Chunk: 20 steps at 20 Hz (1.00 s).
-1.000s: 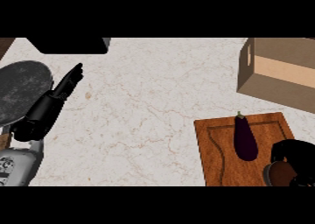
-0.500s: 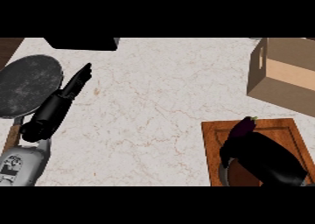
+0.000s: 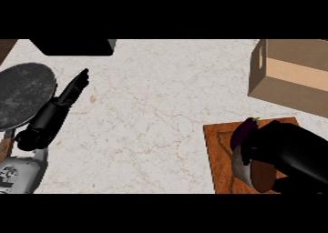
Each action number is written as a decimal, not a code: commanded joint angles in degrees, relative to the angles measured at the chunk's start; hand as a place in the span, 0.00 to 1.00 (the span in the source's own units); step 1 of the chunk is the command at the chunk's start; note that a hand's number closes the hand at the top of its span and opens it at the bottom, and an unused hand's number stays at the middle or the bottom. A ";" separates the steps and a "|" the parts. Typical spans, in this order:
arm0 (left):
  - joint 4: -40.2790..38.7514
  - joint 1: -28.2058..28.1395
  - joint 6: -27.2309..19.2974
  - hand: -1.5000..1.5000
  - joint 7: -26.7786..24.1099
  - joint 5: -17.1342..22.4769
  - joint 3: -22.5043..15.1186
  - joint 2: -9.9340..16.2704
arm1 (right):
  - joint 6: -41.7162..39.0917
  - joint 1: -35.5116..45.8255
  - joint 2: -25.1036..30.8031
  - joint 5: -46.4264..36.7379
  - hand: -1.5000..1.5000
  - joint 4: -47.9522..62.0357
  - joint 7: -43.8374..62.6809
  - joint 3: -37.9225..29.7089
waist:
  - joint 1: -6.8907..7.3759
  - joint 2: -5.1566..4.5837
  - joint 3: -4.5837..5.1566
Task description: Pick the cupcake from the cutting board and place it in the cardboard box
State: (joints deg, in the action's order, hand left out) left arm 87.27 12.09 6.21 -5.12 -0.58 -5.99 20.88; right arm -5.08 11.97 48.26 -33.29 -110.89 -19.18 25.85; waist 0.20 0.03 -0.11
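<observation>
A wooden cutting board (image 3: 219, 154) lies at the lower right of the head view. Above it a cupcake (image 3: 253, 175) with a brown top and grey wrapper is held in my right hand (image 3: 291, 152), which lies over the board and hides part of it. A dark purple eggplant (image 3: 242, 132) sticks out from under the hand at the board's far edge. The cardboard box (image 3: 294, 73) stands open at the upper right, beyond the board. My left hand (image 3: 72, 91) rests on the counter at the left, fingers straight, holding nothing.
A dark round pan (image 3: 18, 98) with a wooden handle sits at the left edge, right beside my left forearm. A black object (image 3: 72, 46) stands at the counter's far edge. Bare marble counter (image 3: 153, 113) spreads between the two arms.
My right hand has moved from the lower right corner up over the cutting board, now covering part of the eggplant and the cupcake. The left arm has kept its pose.
</observation>
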 commanded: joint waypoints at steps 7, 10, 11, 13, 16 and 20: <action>2.73 -0.82 0.44 0.50 1.40 0.23 2.74 1.41 | 1.13 -3.32 -2.57 18.38 1.00 0.71 6.75 -21.63 | -0.98 0.27 0.09; 0.40 -0.48 1.36 0.50 -0.99 -0.94 0.82 0.00 | 0.24 4.08 -4.39 20.09 1.00 9.29 11.28 -24.67 | 0.34 -0.23 0.14; -1.33 1.00 0.52 0.50 -1.13 -1.60 0.56 -1.25 | -0.89 6.13 -4.41 20.63 1.00 10.83 12.81 -25.13 | 0.20 -0.27 0.15; 1.41 -0.09 -0.88 0.50 1.31 -2.44 -0.76 -2.88 | -3.89 10.20 -2.50 24.47 1.00 11.63 16.51 -29.31 | 0.24 -0.03 0.15; -2.81 1.34 0.72 0.50 -2.08 -2.10 0.52 -2.61 | -4.77 16.31 -2.83 23.20 1.00 26.12 11.91 -30.23 | 0.83 -0.39 0.13; 1.74 0.06 1.77 0.50 1.50 -1.57 0.94 -1.98 | -5.67 24.43 -0.95 17.43 1.00 38.20 9.08 -29.55 | 1.52 -0.32 0.11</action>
State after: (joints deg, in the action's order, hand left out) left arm 86.62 13.44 7.37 -4.89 -2.45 -5.16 19.15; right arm -9.67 29.55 46.28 -12.64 -82.98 -8.38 -3.43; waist 1.17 -0.31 0.01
